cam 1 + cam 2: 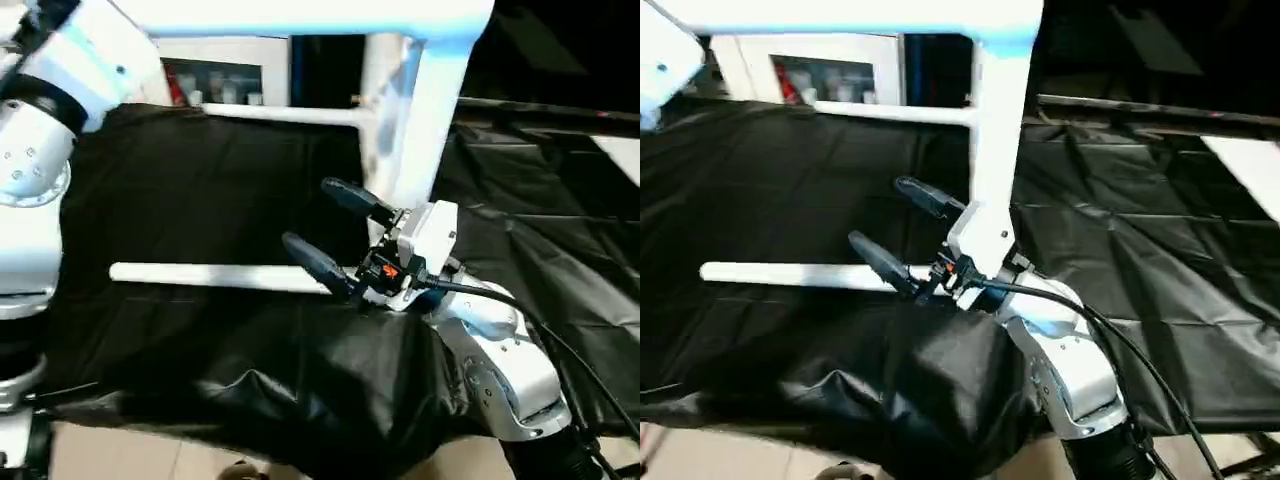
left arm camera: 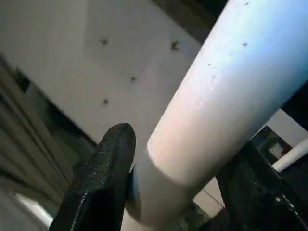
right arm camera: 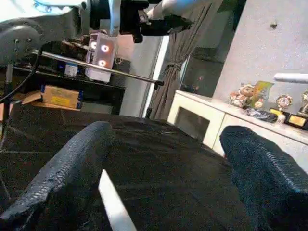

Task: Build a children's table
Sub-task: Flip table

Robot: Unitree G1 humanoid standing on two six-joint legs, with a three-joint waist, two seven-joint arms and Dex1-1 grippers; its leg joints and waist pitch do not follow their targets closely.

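White tubular leg (image 2: 226, 96) clamped in left hand (image 2: 178, 192) | right hand (image 1: 325, 228) wide, empty

The two eye views look from the robot's head forward and down onto the black-covered surface (image 1: 200, 200). They share almost the same scene: the attached white leg (image 1: 215, 276) sticking out over the surface, the right end effector (image 1: 325, 225) just near it, and the white cabinet (image 1: 810, 70) at the far side. The right eye view stands slightly more to the right.

The left wrist view is very close, looking roughly level past a thick white tube (image 2: 226, 110) towards the wall and curtain.

The right wrist view looks low across the surface, away over the same attached leg (image 3: 114, 204), towards a far sideboard (image 3: 216, 120).
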